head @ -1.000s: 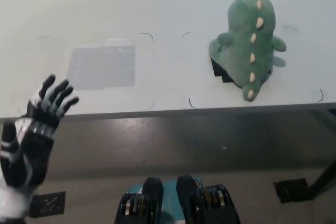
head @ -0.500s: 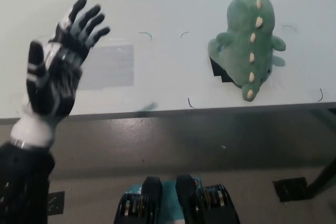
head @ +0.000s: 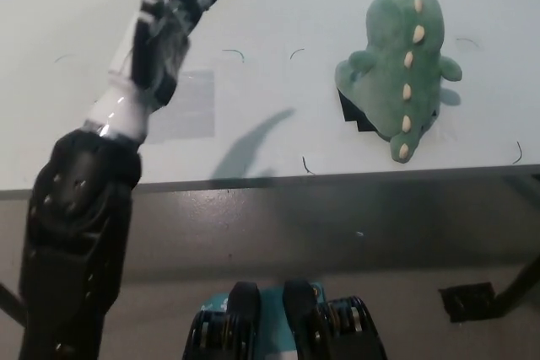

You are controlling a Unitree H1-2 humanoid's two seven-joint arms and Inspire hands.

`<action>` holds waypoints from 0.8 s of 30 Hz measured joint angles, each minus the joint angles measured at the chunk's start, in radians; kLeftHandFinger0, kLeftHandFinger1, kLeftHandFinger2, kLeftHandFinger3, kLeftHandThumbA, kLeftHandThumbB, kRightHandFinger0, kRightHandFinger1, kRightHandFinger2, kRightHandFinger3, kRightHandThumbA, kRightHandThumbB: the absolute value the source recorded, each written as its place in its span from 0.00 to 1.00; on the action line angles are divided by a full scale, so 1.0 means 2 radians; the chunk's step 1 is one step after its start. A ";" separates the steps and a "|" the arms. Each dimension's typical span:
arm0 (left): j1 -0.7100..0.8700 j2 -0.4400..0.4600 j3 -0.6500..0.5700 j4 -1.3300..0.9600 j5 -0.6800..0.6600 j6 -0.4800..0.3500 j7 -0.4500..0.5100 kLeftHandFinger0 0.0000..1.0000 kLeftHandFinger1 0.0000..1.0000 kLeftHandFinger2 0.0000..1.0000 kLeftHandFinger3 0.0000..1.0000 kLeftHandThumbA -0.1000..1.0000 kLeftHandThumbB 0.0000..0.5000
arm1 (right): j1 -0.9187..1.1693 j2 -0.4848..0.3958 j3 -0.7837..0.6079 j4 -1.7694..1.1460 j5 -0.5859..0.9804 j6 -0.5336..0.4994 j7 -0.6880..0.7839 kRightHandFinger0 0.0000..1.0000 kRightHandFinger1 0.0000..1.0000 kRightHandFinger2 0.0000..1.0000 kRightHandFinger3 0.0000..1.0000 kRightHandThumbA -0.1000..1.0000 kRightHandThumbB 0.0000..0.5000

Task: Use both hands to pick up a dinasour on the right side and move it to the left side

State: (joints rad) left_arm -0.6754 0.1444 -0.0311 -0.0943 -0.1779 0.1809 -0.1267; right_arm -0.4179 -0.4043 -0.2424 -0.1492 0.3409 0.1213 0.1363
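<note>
A green plush dinosaur (head: pixel 401 69) with a row of cream spikes down its back lies on the right side of the pale table (head: pixel 278 132), near the front edge. My left hand (head: pixel 171 18) is raised above the table's left half, open, fingers spread and holding nothing. It is well to the left of the dinosaur and apart from it. My right hand is out of the picture.
A grey rectangular patch (head: pixel 181 107) marks the table's left side, partly behind my left arm. Small black corner marks (head: pixel 308 166) outline areas on the tabletop. The table's front edge (head: pixel 337 176) runs across the middle, with dark floor below.
My left hand has risen from the lower left, off the table's edge, up and rightward over the table's left half. The dinosaur has not moved.
</note>
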 measured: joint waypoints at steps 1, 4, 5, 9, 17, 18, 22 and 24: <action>-0.008 -0.003 -0.003 0.013 0.003 -0.001 0.000 1.00 1.00 1.00 1.00 1.00 0.90 | -0.009 0.001 0.002 0.010 -0.002 0.000 0.000 1.00 1.00 1.00 1.00 1.00 0.29; -0.027 -0.012 -0.010 0.042 0.009 -0.004 0.000 1.00 1.00 1.00 1.00 1.00 0.91 | -0.030 0.004 0.004 0.033 -0.005 0.000 0.000 1.00 1.00 1.00 1.00 1.00 0.30; -0.030 -0.013 -0.010 0.048 0.010 -0.005 0.000 1.00 1.00 1.00 1.00 1.00 0.91 | -0.033 0.005 0.004 0.037 -0.005 0.000 0.000 1.00 1.00 1.00 1.00 1.00 0.30; -0.070 -0.027 -0.017 0.112 0.025 -0.015 0.000 1.00 1.00 1.00 1.00 1.00 0.86 | -0.059 0.005 0.011 0.101 -0.015 -0.002 0.002 1.00 1.00 1.00 1.00 1.00 0.48; -0.129 -0.050 -0.023 0.208 0.049 -0.026 0.006 1.00 1.00 1.00 1.00 1.00 0.82 | -0.102 0.003 0.023 0.202 -0.023 -0.011 0.012 1.00 1.00 1.00 1.00 1.00 0.60; -0.134 -0.051 -0.023 0.217 0.052 -0.027 0.007 1.00 1.00 1.00 1.00 1.00 0.78 | -0.107 0.003 0.023 0.209 -0.023 -0.012 0.013 1.00 1.00 1.00 1.00 1.00 0.62; -0.152 -0.057 -0.023 0.253 0.058 -0.031 0.010 1.00 1.00 1.00 1.00 1.00 0.65 | -0.128 0.002 0.024 0.242 -0.023 -0.014 0.022 1.00 1.00 1.00 1.00 1.00 0.69; -0.161 -0.061 -0.024 0.272 0.061 -0.032 0.010 1.00 1.00 1.00 1.00 1.00 0.68 | -0.138 0.002 0.025 0.262 -0.023 -0.016 0.026 1.00 1.00 1.00 1.00 1.00 0.66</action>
State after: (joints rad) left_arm -0.9972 0.0227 -0.0800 0.4491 -0.0555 0.1172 -0.1072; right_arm -0.6942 -0.4004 -0.1914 0.3752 0.2955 0.0903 0.1874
